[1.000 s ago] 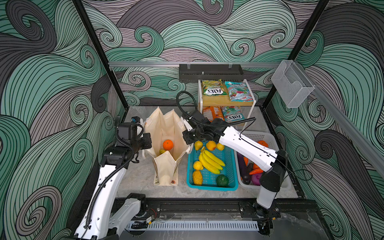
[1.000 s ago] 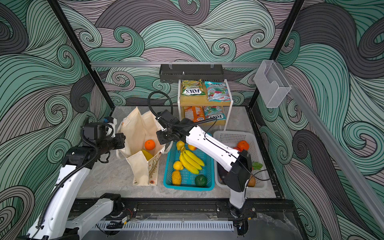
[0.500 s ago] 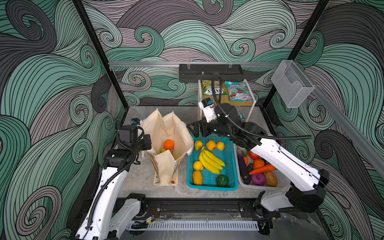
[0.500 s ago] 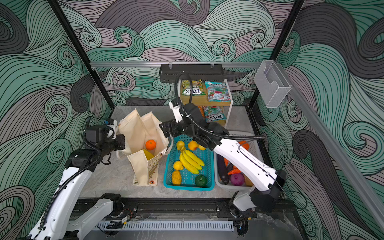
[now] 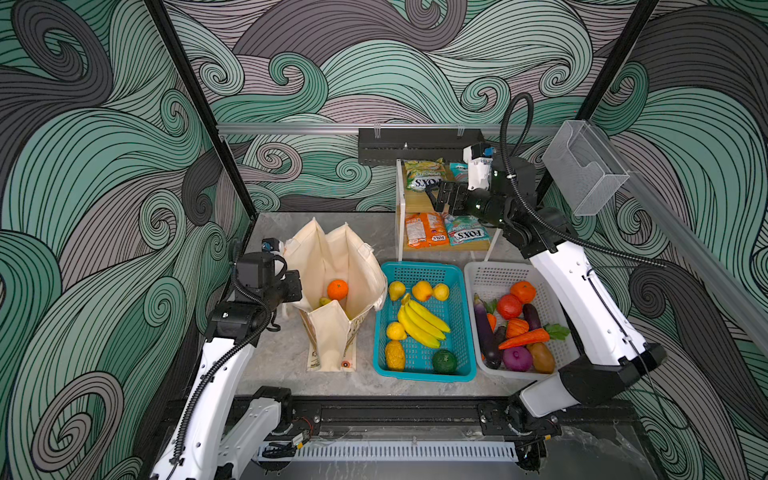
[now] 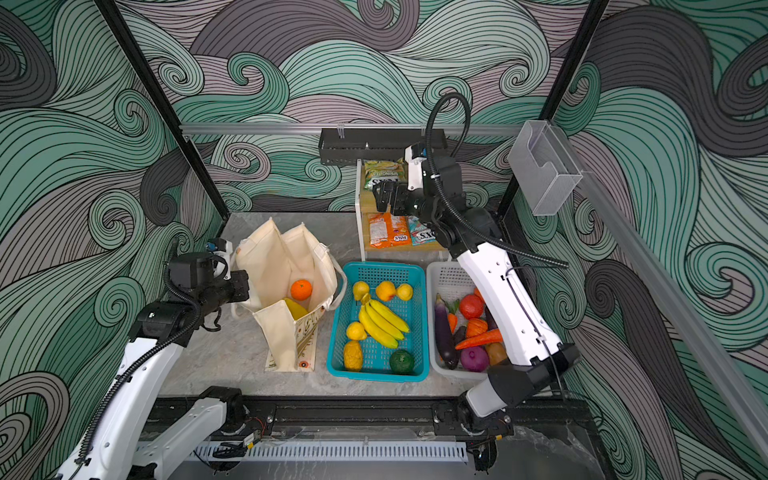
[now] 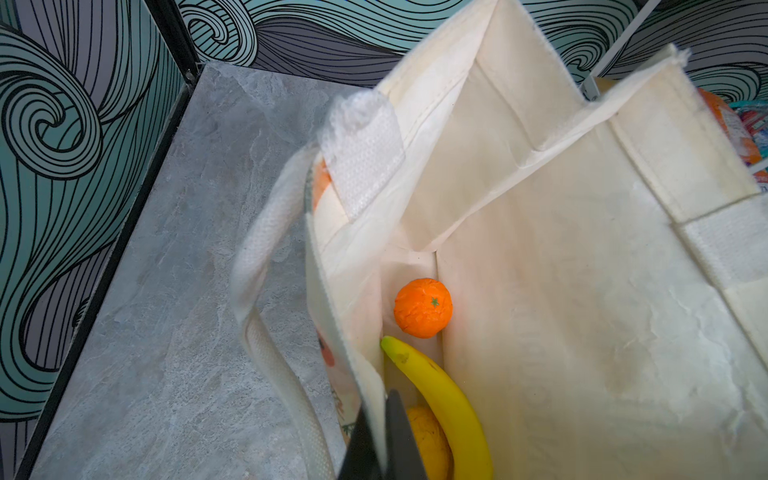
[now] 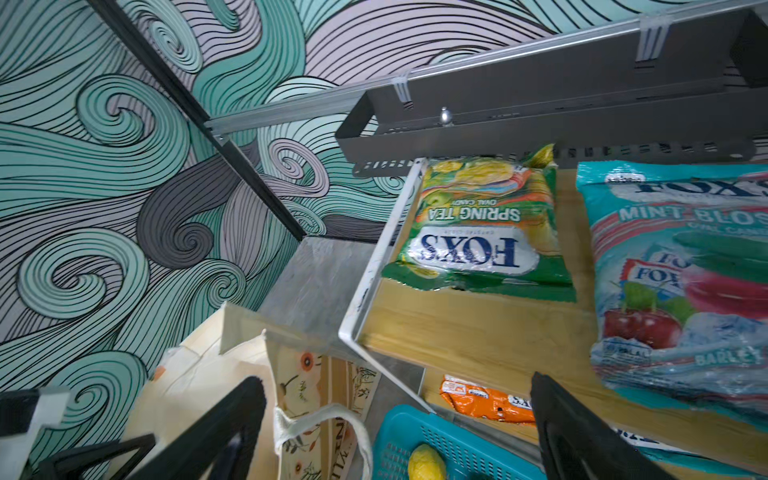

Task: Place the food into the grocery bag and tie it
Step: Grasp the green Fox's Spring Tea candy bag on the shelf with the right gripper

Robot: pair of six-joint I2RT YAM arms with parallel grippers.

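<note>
Progress: early, by my reading; a few fruits were packed, most of the food was out, nothing was tied.
Grocery bag [image 5: 332,257]: stood open on the table [image 5: 282,357], just beside the teal basket [image 5: 424,267], mouth up.
Packed: an orange [image 7: 423,307], a banana [image 7: 444,399] and one more yellow-orange fruit [image 7: 430,446] lay on the bag floor; nothing else showed inside.
Left claw [image 7: 376,424]: pressed together on the bag's side wall at the rim, apparently propping the mouth open.
Right claw [image 8: 397,380]: spread wide and empty, raised beside the upper shelf of the rack [image 8: 478,328], near the green Spring Tea packet [image 8: 478,232] but apart from it.
Rack, unpacked: the green packet and a teal Mint Blossom packet [image 8: 673,270] on the upper shelf; an orange packet [image 5: 424,230] and a second teal packet [image 5: 467,235] on the lower shelf.
Teal basket, unpacked: banana bunch [image 5: 422,322], several yellow fruits, one dark green fruit.
White basket [image 5: 498,267], unpacked: eggplant [image 5: 484,332], carrot [image 5: 523,337], plus red, orange and purple vegetables.
Strap handle [image 7: 266,257]: hung loose over the bag's side, untied.
Left to do: judged from this, the packets and both baskets had to go in first, then the tying; the green packet looked the likeliest next pick.
</note>
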